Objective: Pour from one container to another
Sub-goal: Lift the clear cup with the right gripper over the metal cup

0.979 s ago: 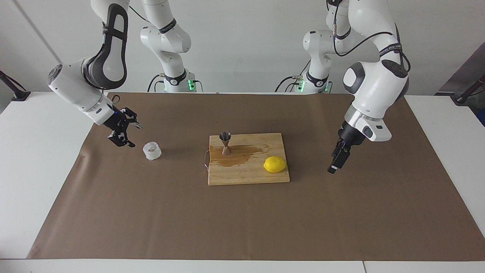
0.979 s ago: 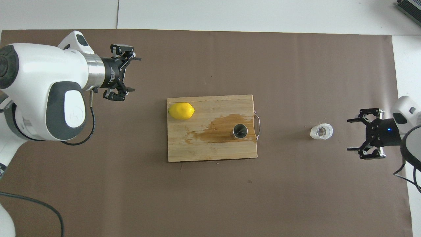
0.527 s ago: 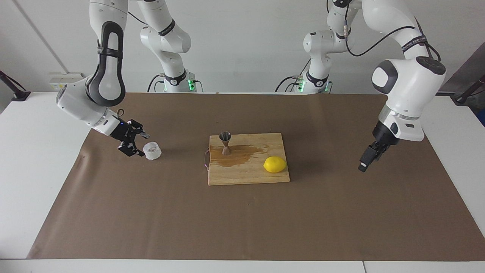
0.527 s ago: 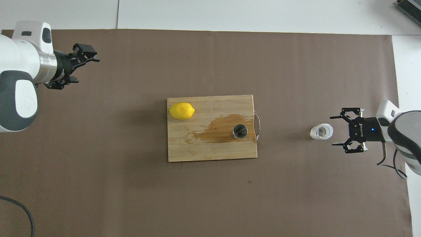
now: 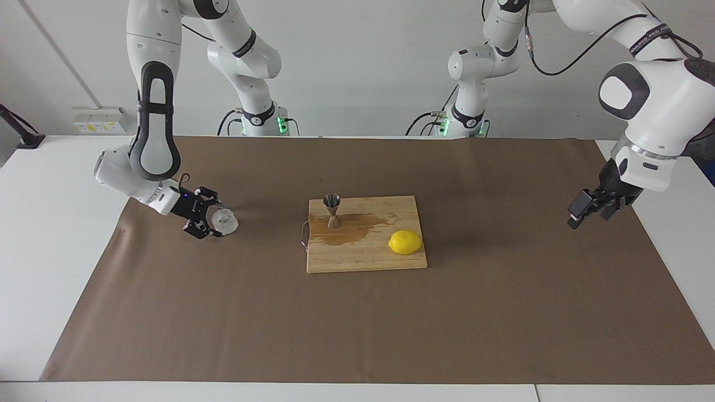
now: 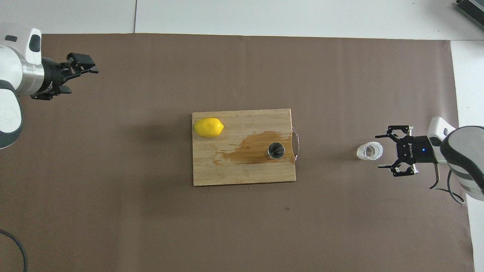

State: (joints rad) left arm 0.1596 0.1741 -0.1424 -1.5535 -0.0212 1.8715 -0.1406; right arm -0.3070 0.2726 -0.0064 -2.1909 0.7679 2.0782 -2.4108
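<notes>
The squat clear cup [image 5: 226, 221] [image 6: 369, 151] stands on the brown mat toward the right arm's end of the table. My right gripper [image 5: 208, 221] [image 6: 379, 151] is low at the mat, open, its fingertips reaching the cup's side. I cannot tell whether they touch it. The steel jigger [image 5: 332, 210] [image 6: 277, 150] stands upright on the wooden board [image 5: 363, 254] [image 6: 242, 121] beside a wet stain. My left gripper [image 5: 577, 215] [image 6: 83, 80] is open and empty, up over the mat's edge at the left arm's end.
A yellow lemon [image 5: 405, 242] [image 6: 208, 127] lies on the board's corner toward the left arm's end. The board has a wire handle [image 6: 297, 145] on the side toward the cup. The brown mat [image 5: 357, 324] covers most of the table.
My right gripper has come down and moved in to the cup, still open. My left arm has swung away from the board, out to the mat's edge at its own end.
</notes>
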